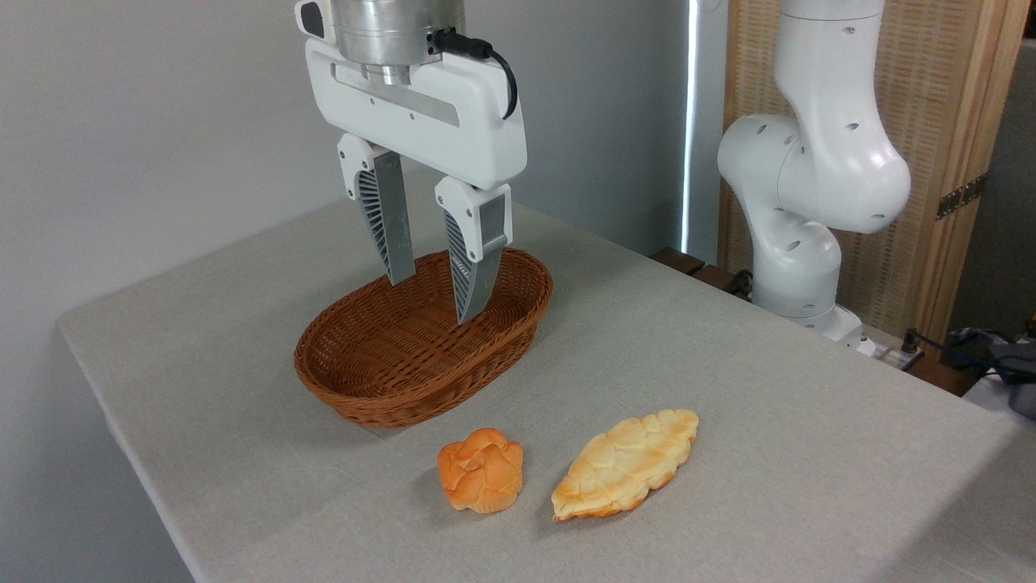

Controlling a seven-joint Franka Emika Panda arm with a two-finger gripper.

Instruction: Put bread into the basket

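Gripper [437,300] hangs over the basket [356,380], jaws apart w/ nothing between them. Bread [481,470] sits on the table [769,389] just in front of the basket, apart from it; paler leaf-shaped bread [625,474] lies right beside it. Next, I'd judge: move fwd, drop straight down, straddle the bun's widest part, pinch gently so the lumpy top doesn't slip. Keep clear of the leaf loaf.

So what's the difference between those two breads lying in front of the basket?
The bun is small, roundish and deep orange-golden with a lumpy, knotted top. The leaf-shaped bread is longer, flatter and paler, with pointed ends and browned edges. The bun lies on the left, closer to the basket; the leaf-shaped bread lies to its right, angled diagonally. Both rest on the table, outside the basket, and neither is held.
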